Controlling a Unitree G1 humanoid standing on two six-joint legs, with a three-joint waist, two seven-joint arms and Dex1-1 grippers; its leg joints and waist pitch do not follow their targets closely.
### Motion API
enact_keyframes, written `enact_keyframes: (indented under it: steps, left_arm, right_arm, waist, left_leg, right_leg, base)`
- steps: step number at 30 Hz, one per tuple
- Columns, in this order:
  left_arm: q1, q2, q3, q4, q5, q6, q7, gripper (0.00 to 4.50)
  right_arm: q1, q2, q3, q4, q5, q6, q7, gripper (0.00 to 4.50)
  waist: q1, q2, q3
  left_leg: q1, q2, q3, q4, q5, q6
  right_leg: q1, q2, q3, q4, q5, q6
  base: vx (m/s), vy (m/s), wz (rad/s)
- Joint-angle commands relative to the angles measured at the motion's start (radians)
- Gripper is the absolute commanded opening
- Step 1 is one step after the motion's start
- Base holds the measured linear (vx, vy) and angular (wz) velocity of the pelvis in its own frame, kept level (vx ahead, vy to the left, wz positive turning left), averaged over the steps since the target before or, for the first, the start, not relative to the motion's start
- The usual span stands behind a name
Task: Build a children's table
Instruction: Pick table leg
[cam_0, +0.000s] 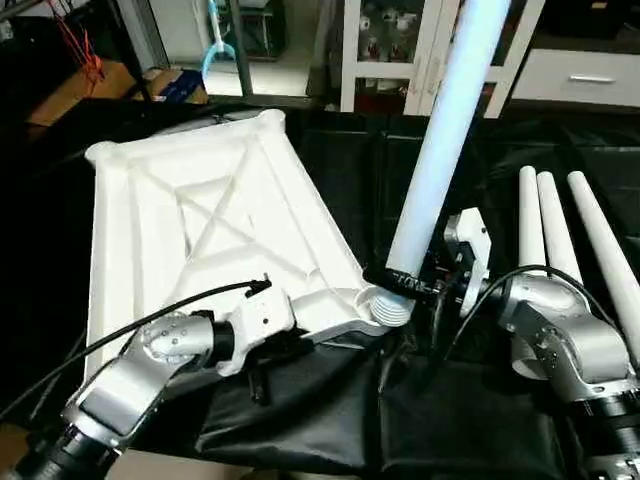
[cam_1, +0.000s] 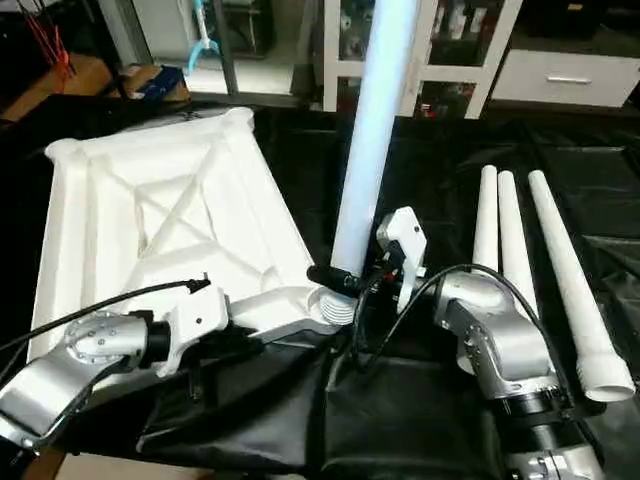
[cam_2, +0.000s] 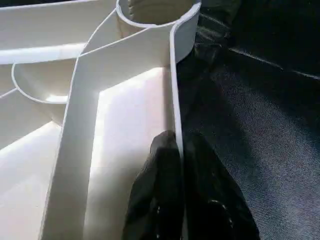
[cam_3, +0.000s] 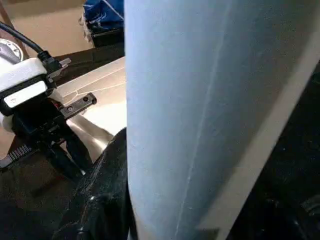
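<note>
Leg (cam_0: 440, 150), clamped by right gripper (cam_0: 405, 283) fingers, needs plumb seating into corner socket (cam_0: 385, 305) while left gripper (cam_2: 180, 195) fingers pinch tabletop (cam_0: 200, 220) rim

Black cloth (cam_0: 330, 420) spread over the work surface, white cabinet (cam_0: 425, 50) beyond the cloth, white drawer unit (cam_0: 590, 75) beside the cabinet

Left tool (cam_2: 181, 200) pinched tight, forearm low and angled inward; right tool (cam_0: 405, 283) clamped, wrist level.
</note>
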Motion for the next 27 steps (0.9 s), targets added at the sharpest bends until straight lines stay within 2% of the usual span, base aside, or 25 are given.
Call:
enact_keyframes:
  steps: [1, 4, 5, 8, 10, 14, 17, 22, 27]
  left_arm:
    - [0.021, -0.002, -0.03, 0.036, 0.002, 0.013, -0.025, 0.01]
    - [0.024, -0.009, -0.026, 0.041, 0.007, 0.006, -0.023, 0.01]
    - [0.025, -0.012, -0.024, 0.042, 0.007, 0.004, -0.023, 0.01]
    - [0.028, -0.019, -0.017, 0.042, 0.005, 0.002, -0.016, 0.01]
    - [0.025, -0.023, -0.015, 0.042, 0.005, 0.003, -0.016, 0.01]
    - [0.021, -0.028, -0.008, 0.041, 0.005, 0.008, -0.021, 0.01]
    - [0.016, -0.027, -0.003, 0.042, 0.009, 0.01, -0.027, 0.01]
    - [0.013, -0.032, 0.002, 0.043, 0.013, 0.012, -0.034, 0.01]
    - [0.011, -0.037, 0.004, 0.048, 0.013, 0.012, -0.036, 0.01]
  right_arm:
    - [-0.022, 0.016, -0.007, 0.023, -0.006, -0.025, -0.012, 1.87]
    - [-0.05, 0.054, -0.021, 0.058, -0.003, -0.057, -0.036, 1.87]
    - [-0.058, 0.063, -0.024, 0.063, -0.002, -0.061, -0.041, 1.87]
    - [-0.069, 0.077, -0.029, 0.064, 0.006, -0.061, -0.046, 1.87]
    - [-0.071, 0.081, -0.024, 0.058, 0.01, -0.053, -0.039, 1.87]
    - [-0.059, 0.066, 0.005, 0.067, -0.017, -0.062, -0.013, 1.87]
    - [-0.051, 0.041, 0.031, 0.077, -0.03, -0.048, 0.022, 1.87]
    - [-0.05, 0.024, 0.047, 0.083, -0.04, -0.034, 0.045, 1.87]
    - [-0.052, 0.016, 0.056, 0.101, -0.055, -0.03, 0.052, 1.87]
  waist:
    - [-0.006, -0.013, -0.028]
    - [-0.009, -0.014, -0.024]
    - [-0.009, -0.011, -0.023]
    - [-0.007, -0.014, -0.024]
    - [-0.005, -0.014, -0.023]
    - [-0.005, -0.015, -0.021]
    - [-0.004, -0.016, -0.018]
    - [-0.004, -0.019, -0.012]
    - [-0.002, -0.022, -0.009]
  left_leg:
    - [0.026, 0.112, -0.046, -0.092, -0.219, 0.073]
    - [0.029, 0.113, -0.045, -0.097, -0.249, 0.037]
    - [0.03, 0.113, -0.045, -0.097, -0.249, 0.034]
    - [0.032, 0.112, -0.038, -0.098, -0.207, 0.045]
    - [0.031, 0.113, -0.035, -0.097, -0.168, 0.068]
    - [0.029, 0.114, -0.033, -0.1, -0.164, 0.082]
    - [0.03, 0.116, -0.031, -0.102, -0.186, 0.078]
    - [0.032, 0.118, -0.025, -0.107, -0.228, 0.046]
    - [0.035, 0.118, -0.023, -0.109, -0.215, 0.046]
  right_leg:
    - [0.014, -0.096, 0.054, -0.08, -0.087, -0.265]
    - [0.01, -0.096, 0.057, -0.084, -0.154, -0.259]
    - [0.008, -0.096, 0.058, -0.084, -0.152, -0.259]
    - [0.009, -0.095, 0.058, -0.083, -0.104, -0.254]
    - [0.009, -0.096, 0.056, -0.08, -0.058, -0.255]
    - [0.01, -0.096, 0.054, -0.081, -0.055, -0.255]
    - [0.009, -0.099, 0.055, -0.085, -0.095, -0.25]
    - [0.003, -0.1, 0.059, -0.095, -0.178, -0.231]
    - [0.001, -0.1, 0.06, -0.099, -0.184, -0.225]
  base:
    - [0.0, 0.0, 0.0]
    - [0.0, 0.0, 0.0]
    - [0.0, 0.0, 0.0]
    - [0.0, 0.0, 0.0]
    - [0.0, 0.0, 0.0]
    - [0.0, 0.0, 0.0]
    - [0.0, 0.0, 0.0]
    - [0.0, 0.0, 0.0]
    - [0.0, 0.0, 0.0]
